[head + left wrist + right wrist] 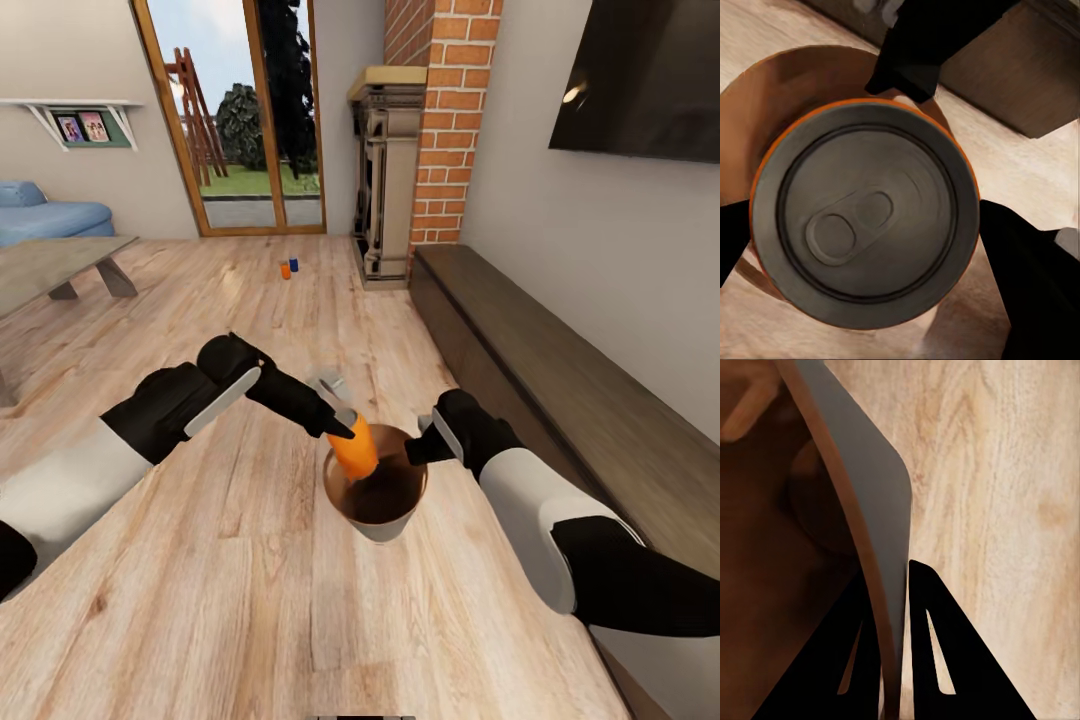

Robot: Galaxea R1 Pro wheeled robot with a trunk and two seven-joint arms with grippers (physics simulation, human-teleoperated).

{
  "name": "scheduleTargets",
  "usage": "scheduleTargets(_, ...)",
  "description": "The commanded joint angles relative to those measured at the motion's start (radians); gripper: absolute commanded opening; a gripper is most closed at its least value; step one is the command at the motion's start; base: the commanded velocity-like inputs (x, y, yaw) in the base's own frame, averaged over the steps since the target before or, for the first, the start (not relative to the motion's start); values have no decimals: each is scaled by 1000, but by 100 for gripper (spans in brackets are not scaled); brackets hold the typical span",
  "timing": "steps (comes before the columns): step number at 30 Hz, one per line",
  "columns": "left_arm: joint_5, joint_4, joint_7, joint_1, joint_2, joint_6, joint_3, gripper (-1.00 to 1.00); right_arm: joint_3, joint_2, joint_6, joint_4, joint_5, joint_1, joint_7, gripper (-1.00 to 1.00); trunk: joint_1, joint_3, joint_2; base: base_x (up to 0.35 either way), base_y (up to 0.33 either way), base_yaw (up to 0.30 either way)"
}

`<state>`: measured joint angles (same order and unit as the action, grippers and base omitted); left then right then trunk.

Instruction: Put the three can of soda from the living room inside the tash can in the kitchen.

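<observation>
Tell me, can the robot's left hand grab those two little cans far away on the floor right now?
Probably not. The left hand is shut on an orange can over the bucket, and the two cans stand far off near the glass doors.

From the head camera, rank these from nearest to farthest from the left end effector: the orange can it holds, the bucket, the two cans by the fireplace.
1. Orange can, gripped, over the bucket.
2. Bucket, directly beneath.
3. Two floor cans, far ahead by the fireplace; too close together to rank.

Brick fireplace point(440, 120), blue sofa point(45, 215), low table point(55, 265), wall television point(645, 75)
</observation>
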<state>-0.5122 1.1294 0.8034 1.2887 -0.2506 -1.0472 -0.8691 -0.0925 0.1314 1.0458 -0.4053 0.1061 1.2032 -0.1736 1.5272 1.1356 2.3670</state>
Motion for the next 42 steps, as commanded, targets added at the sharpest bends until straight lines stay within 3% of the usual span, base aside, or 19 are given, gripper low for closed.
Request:
scheduleTargets(1, 3, -3, -1, -9, 10, 0, -4, -100, 4, 8, 1, 5, -23, 13, -8, -100, 0, 0, 0, 0, 0, 0)
scheduleTargets(4, 20, -7, -4, -27, 30, 0, -7, -100, 5, 19, 1, 11, -23, 35, -8, -100, 0, 0, 0, 0, 0, 0)
scheduleTargets(8, 106, -12, -5, -84, 76, 18, -7, -100, 16, 36, 1, 38, -41, 68, -8, -100, 0, 0, 0, 0, 0, 0)
scheduleTargets(13, 153, -91, -9, -104, 132, 64, -11, -100, 35, 42, 1, 51, -63, 90, -7, -100, 0, 0, 0, 0, 0, 0)
scheduleTargets(15, 211, -127, -10, -112, 147, 76, -24, -100, 39, 42, 1, 56, -65, 93, -7, -100, 0, 0, 0, 0, 0, 0)
scheduleTargets(16, 279, -156, -11, -139, 157, 112, -32, -100, 43, 43, 1, 58, -66, 95, -7, -100, 0, 0, 0, 0, 0, 0)
scheduleTargets(18, 301, -167, -16, -147, 160, 126, -34, -100, 45, 42, 1, 59, -66, 96, -7, -100, 0, 0, 0, 0, 0, 0)
scheduleTargets(27, 324, -209, -98, -155, 164, 142, -36, -100, 47, 43, 1, 60, -66, 96, -7, -100, 0, 0, 0, 0, 0, 0)
scheduleTargets(34, 325, -213, -123, -155, 176, 142, -36, -100, 49, 43, 1, 60, -66, 96, -7, -100, 0, 0, 0, 0, 0, 0)
scheduleTargets(35, 325, -213, -124, -155, 176, 143, -36, 100, 49, 43, 1, 60, -66, 96, -7, -100, 0, 0, 0, 0, 0, 0)
scheduleTargets(42, 325, -218, -126, -155, 177, 144, -36, 100, 50, 43, 1, 60, -66, 96, -7, -100, 0, 0, 0, 0, 0, 0)
